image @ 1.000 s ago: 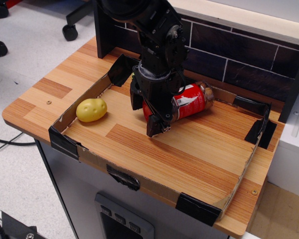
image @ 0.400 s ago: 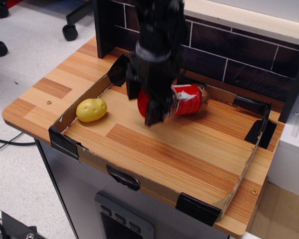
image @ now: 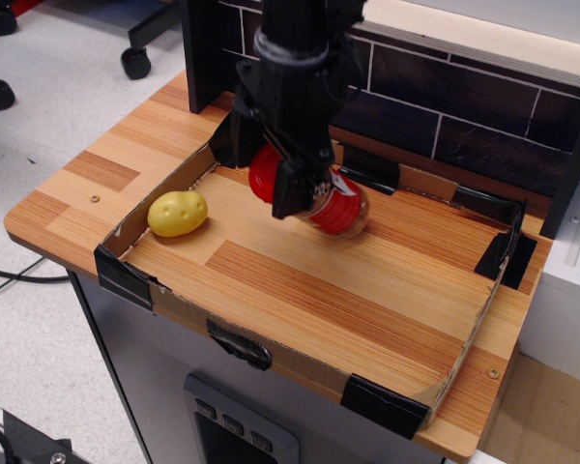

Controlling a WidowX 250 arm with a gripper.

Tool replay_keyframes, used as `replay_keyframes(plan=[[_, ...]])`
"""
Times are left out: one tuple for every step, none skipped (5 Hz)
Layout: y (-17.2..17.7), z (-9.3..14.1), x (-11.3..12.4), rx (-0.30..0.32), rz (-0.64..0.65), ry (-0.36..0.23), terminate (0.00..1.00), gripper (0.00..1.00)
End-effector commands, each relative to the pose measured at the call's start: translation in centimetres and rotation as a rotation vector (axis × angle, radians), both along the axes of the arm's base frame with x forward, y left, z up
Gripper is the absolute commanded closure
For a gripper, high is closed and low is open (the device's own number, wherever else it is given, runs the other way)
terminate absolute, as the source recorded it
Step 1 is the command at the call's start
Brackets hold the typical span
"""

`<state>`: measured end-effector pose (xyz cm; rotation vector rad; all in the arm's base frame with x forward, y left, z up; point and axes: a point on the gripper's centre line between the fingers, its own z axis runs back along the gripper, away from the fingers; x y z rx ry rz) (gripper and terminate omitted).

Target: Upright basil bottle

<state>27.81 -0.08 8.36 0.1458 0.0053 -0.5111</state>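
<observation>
Now, desk: light wooden desk [image: 106,174] carrying a shallow cardboard tray with black tape at the corners [image: 126,275]; dark tiled wall behind.
Arm: black robot arm [image: 295,58] coming down from the top, over the back left part of the tray.
Fingers: black fingers [image: 292,184] clenched on the basil bottle near its cap end; one finger crosses in front of the bottle.
Basil bottle: clear cylindrical spice jar with wide red cap and red label [image: 333,208], held tilted, cap end up and to the left, base down and to the right; the base seems at or just above the tray floor, I cannot tell if it touches.
Potato: yellow potato-shaped toy [image: 177,214], lying well apart at the left wall of the tray.
Step in hand: my judgement is the tilting stage, bottle grasped and about halfway to vertical.
Next move: should rotate further until the base sits flat, then release gently, so the jar does not tip.
</observation>
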Motion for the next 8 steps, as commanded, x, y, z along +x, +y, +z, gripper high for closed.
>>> replay_keyframes(plan=[[-0.4,2.9,1.5,0.070,0.095,0.123,0.00,1.00],[-0.5,2.7,0.8,0.100,0.115,0.212,0.00,1.00],[-0.3,2.8,0.0,0.115,0.135,0.264,0.00,1.00],[-0.1,2.6,-0.2,0.152,0.188,0.327,0.00,1.00],[-0.2,2.0,0.4,0.164,0.221,0.338,0.00,0.00],[-0.2,1.9,0.9,0.160,0.239,0.328,0.00,0.00],[-0.4,2.8,1.3,0.136,0.232,0.305,0.00,0.00],[-1.1,5.8,2.3,-0.002,0.194,0.196,0.00,0.00]])
